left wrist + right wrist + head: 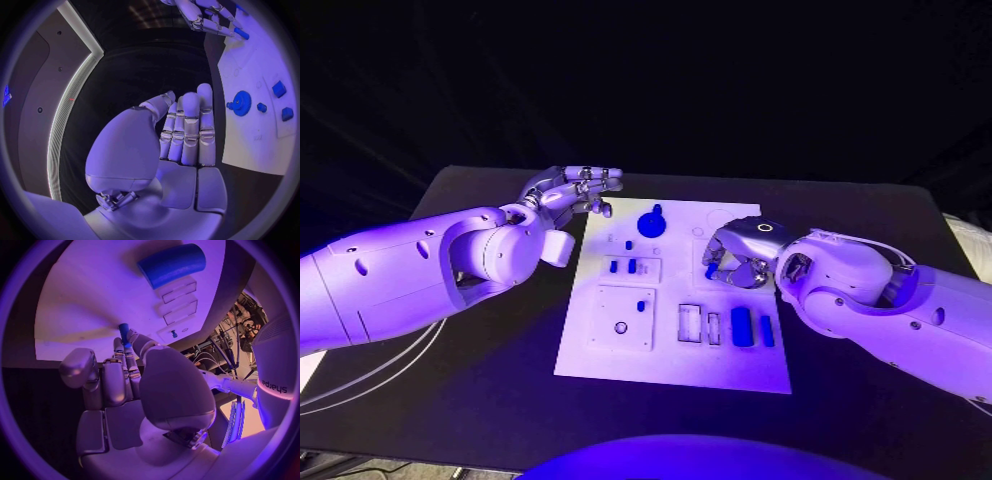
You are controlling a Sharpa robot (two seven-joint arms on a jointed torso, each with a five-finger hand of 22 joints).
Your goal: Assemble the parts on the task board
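The left hand (577, 189) hovered off the task board (668, 345), at its far left corner, fingers straight together and holding nothing. Over the board's right half the right hand (737, 256) pinched a small blue peg (713, 270) in its fingertips. So light a pinch could let the peg tilt or slip, and it might then jam at its hole.

On the task board (672, 365), the near strip lies bare and open to a hand. The right hand (737, 255) hangs over its right middle, just beyond the blue blocks (750, 327); the left hand (574, 190) blocks the board's far left corner beside the blue gear (655, 222).
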